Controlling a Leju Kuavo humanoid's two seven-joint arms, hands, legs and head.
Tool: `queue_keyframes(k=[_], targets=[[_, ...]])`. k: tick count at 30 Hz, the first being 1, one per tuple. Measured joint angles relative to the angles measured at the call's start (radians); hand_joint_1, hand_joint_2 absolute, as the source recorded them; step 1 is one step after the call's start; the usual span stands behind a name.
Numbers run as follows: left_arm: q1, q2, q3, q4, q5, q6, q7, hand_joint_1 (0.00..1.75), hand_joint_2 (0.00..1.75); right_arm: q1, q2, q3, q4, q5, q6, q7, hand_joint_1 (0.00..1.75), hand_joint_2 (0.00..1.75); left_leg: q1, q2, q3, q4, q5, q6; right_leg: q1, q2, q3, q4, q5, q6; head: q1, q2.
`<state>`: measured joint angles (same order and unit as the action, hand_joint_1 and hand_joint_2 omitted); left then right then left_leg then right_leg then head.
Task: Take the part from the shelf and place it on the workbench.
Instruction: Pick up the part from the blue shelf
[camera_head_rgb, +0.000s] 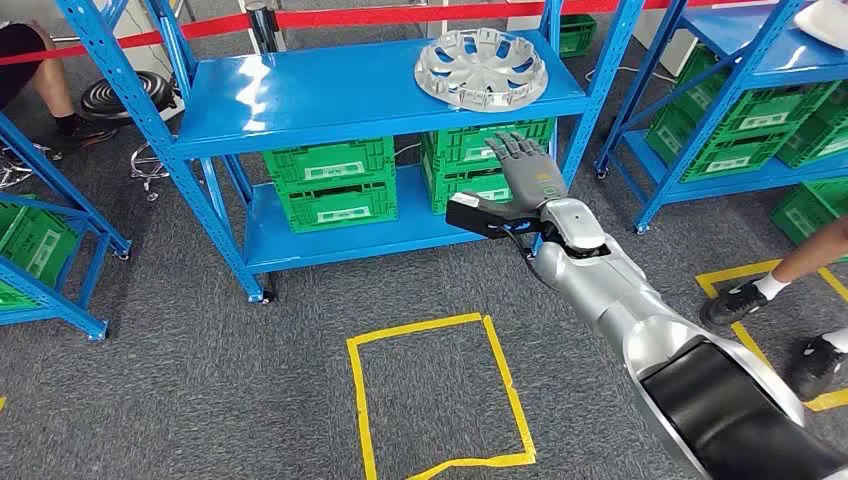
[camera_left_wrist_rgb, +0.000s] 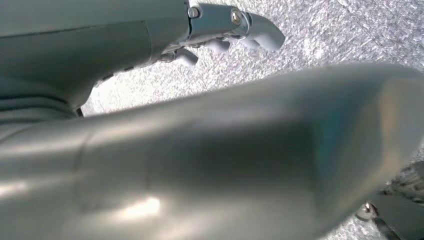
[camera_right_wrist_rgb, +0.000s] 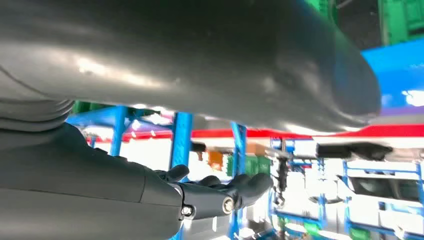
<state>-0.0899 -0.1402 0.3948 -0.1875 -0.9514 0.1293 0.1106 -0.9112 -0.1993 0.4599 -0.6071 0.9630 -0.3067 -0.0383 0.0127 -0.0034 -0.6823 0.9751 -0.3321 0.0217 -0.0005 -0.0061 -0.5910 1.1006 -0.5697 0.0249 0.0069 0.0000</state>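
The part (camera_head_rgb: 481, 67), a silver wheel-cover disc, lay flat on the top deck of the blue shelf (camera_head_rgb: 300, 100), toward that deck's right end, untouched.

Right hand (camera_head_rgb: 522, 165) was raised in front of the shelf, below the top deck's front edge and just under the part, fingers (camera_head_rgb: 512, 148) extended and spread, holding nothing. Clear gap between the fingertips and the part. The right wrist view showed the same hand (camera_right_wrist_rgb: 220, 192) with fingers apart and empty.

Left hand (camera_left_wrist_rgb: 227, 30) hung over the grey carpet; a few grey fingers showed, extended, with nothing seen in them. It was open.

In the way: the top deck's front lip sat between the right hand and the part. Shelf's right upright (camera_head_rgb: 600, 90) stood just right of the hand.

Around the shelf: green crates (camera_head_rgb: 335, 185) on the lower deck, a second stack (camera_head_rgb: 470, 165) directly behind the right hand. Yellow tape rectangle (camera_head_rgb: 440, 395) on the floor in front of the shelf. Red barrier tape (camera_head_rgb: 350, 18) behind it. More blue racks with green crates (camera_head_rgb: 760, 120) to the shelf's right. A person's feet (camera_head_rgb: 735, 300) stood right of the shelf; another person's leg (camera_head_rgb: 55, 100) and a black stool (camera_head_rgb: 125, 95) to its left.
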Motion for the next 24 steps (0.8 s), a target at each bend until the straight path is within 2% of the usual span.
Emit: queue_keyframes(k=[2, 3, 4, 5, 6, 8, 9, 10, 12, 14, 16, 18, 19, 20, 21, 22, 24], targets=[[0.001, -0.002, 0.0, 0.0, 0.0, 0.002, 0.003, 0.0, 0.0, -0.001, 0.004, 0.004, 0.003, 0.002, 0.0, 0.003, 0.0, 0.0, 0.0, -0.001, 0.0, 0.001, -0.001, 0.0, -0.004, 0.0, -0.038, 0.077, -0.037, 0.005, 0.0, 0.0], [0.001, -0.004, 0.001, 0.0, 0.0, 0.003, 0.005, 0.0, 0.0, -0.002, 0.007, 0.007, 0.006, 0.003, 0.0, 0.005, 0.0, 0.0, 0.0, -0.001, -0.001, 0.002, -0.002, 0.0, -0.008, 0.001, -0.068, 0.138, -0.062, 0.01, 0.0, 0.0], [0.002, -0.006, 0.001, 0.0, -0.001, 0.003, 0.007, 0.0, 0.0, -0.001, 0.009, 0.009, 0.009, 0.005, 0.0, 0.006, 0.0, 0.0, 0.001, -0.002, -0.002, 0.004, -0.003, -0.001, -0.013, 0.001, -0.087, 0.174, -0.071, 0.014, 0.0, 0.0], [0.003, -0.007, 0.001, 0.001, -0.001, 0.003, 0.008, 0.0, 0.0, -0.001, 0.01, 0.011, 0.013, 0.006, 0.0, 0.006, 0.0, 0.0, 0.003, -0.003, -0.003, 0.008, -0.004, -0.004, -0.017, 0.001, -0.089, 0.173, -0.06, 0.018, 0.0, 0.0], [0.003, -0.009, 0.001, 0.001, -0.003, 0.003, 0.01, 0.0, 0.0, -0.002, 0.011, 0.012, 0.015, 0.007, 0.0, 0.005, 0.0, 0.0, 0.006, -0.003, -0.006, 0.014, -0.007, -0.009, -0.021, 0.001, -0.069, 0.133, -0.032, 0.023, 0.0, 0.0], [0.003, -0.01, 0.001, 0.001, -0.008, 0.003, 0.013, 0.0, 0.0, -0.009, 0.011, 0.014, 0.019, 0.007, 0.001, 0.003, 0.0, 0.0, 0.01, -0.003, -0.015, 0.036, -0.015, -0.023, -0.027, -0.001, -0.004, 0.006, 0.025, 0.028, 0.0, 0.0], [0.003, -0.011, 0.001, 0.002, -0.011, 0.004, 0.014, 0.0, 0.0, -0.013, 0.011, 0.015, 0.02, 0.007, 0.001, 0.002, 0.0, 0.0, 0.01, -0.003, -0.019, 0.047, -0.022, -0.032, -0.027, -0.001, 0.018, -0.038, 0.041, 0.023, 0.001, 0.0], [0.003, -0.011, 0.001, 0.001, -0.013, 0.004, 0.015, 0.0, 0.0, -0.015, 0.011, 0.015, 0.02, 0.007, 0.002, 0.0, 0.0, 0.0, 0.01, -0.003, -0.02, 0.055, -0.027, -0.04, -0.025, -0.001, 0.027, -0.058, 0.045, 0.015, 0.0, 0.0], [0.005, -0.012, 0.001, 0.002, -0.016, 0.004, 0.016, 0.0, 0.0, -0.016, 0.01, 0.016, 0.021, 0.007, 0.003, -0.004, 0.0, 0.0, 0.011, -0.001, -0.017, 0.054, -0.032, -0.054, -0.02, 0.001, 0.025, -0.056, 0.043, -0.007, -0.001, 0.0], [0.007, -0.012, 0.001, 0.002, -0.02, 0.004, 0.015, 0.0, 0.0, -0.016, 0.007, 0.015, 0.023, 0.007, 0.002, -0.007, 0.0, 0.0, 0.015, 0.001, -0.021, 0.066, -0.041, -0.064, -0.02, 0.002, 0.029, -0.058, 0.048, -0.024, -0.002, 0.0], [0.008, -0.012, 0.001, 0.002, -0.024, 0.004, 0.013, 0.0, 0.0, -0.015, 0.005, 0.015, 0.023, 0.004, 0.001, -0.009, 0.0, 0.0, 0.015, 0.002, -0.056, 0.144, -0.087, -0.068, -0.022, 0.003, 0.035, -0.06, 0.052, -0.036, -0.004, 0.0], [0.009, -0.012, 0.001, 0.002, -0.025, 0.005, 0.012, 0.0, 0.0, -0.009, 0.002, 0.015, 0.023, 0.001, 0.0, -0.011, 0.0, 0.0, 0.014, 0.002, -0.118, 0.277, -0.149, -0.07, -0.018, 0.004, 0.038, -0.059, 0.047, -0.043, -0.005, 0.0], [0.01, -0.012, 0.001, 0.002, -0.026, 0.005, 0.012, 0.0, 0.0, -0.005, 0.0, 0.015, 0.023, 0.001, 0.0, -0.011, 0.0, 0.0, 0.013, 0.002, -0.141, 0.324, -0.162, -0.069, -0.016, 0.005, 0.041, -0.059, 0.043, -0.044, -0.005, 0.0], [0.011, -0.012, 0.001, 0.002, -0.026, 0.005, 0.012, 0.0, 0.0, 0.0, -0.001, 0.015, 0.023, 0.0, 0.0, -0.011, 0.0, 0.0, 0.012, 0.002, -0.149, 0.339, -0.158, -0.067, -0.014, 0.006, 0.046, -0.059, 0.038, -0.045, -0.005, 0.0], [0.013, -0.012, 0.001, 0.002, -0.026, 0.005, 0.011, 0.0, 0.0, 0.003, -0.002, 0.015, 0.023, 0.0, 0.0, -0.011, 0.0, 0.0, 0.011, 0.002, -0.134, 0.309, -0.134, -0.062, -0.013, 0.007, 0.053, -0.059, 0.032, -0.043, -0.005, 0.0], [0.014, -0.012, 0.001, 0.002, -0.026, 0.005, 0.009, 0.0, 0.0, 0.004, -0.003, 0.015, 0.023, 0.0, 0.0, -0.011, 0.0, 0.0, 0.009, 0.002, -0.102, 0.247, -0.098, -0.056, -0.012, 0.008, 0.062, -0.059, 0.024, -0.041, -0.005, 0.0], [0.014, -0.012, 0.001, 0.003, -0.029, 0.005, 0.004, 0.0, 0.0, 0.004, -0.008, 0.014, 0.023, 0.0, -0.002, -0.012, 0.0, 0.0, 0.002, 0.002, -0.034, 0.128, -0.062, -0.044, -0.011, 0.009, 0.079, -0.061, 0.006, -0.031, -0.004, 0.0]])
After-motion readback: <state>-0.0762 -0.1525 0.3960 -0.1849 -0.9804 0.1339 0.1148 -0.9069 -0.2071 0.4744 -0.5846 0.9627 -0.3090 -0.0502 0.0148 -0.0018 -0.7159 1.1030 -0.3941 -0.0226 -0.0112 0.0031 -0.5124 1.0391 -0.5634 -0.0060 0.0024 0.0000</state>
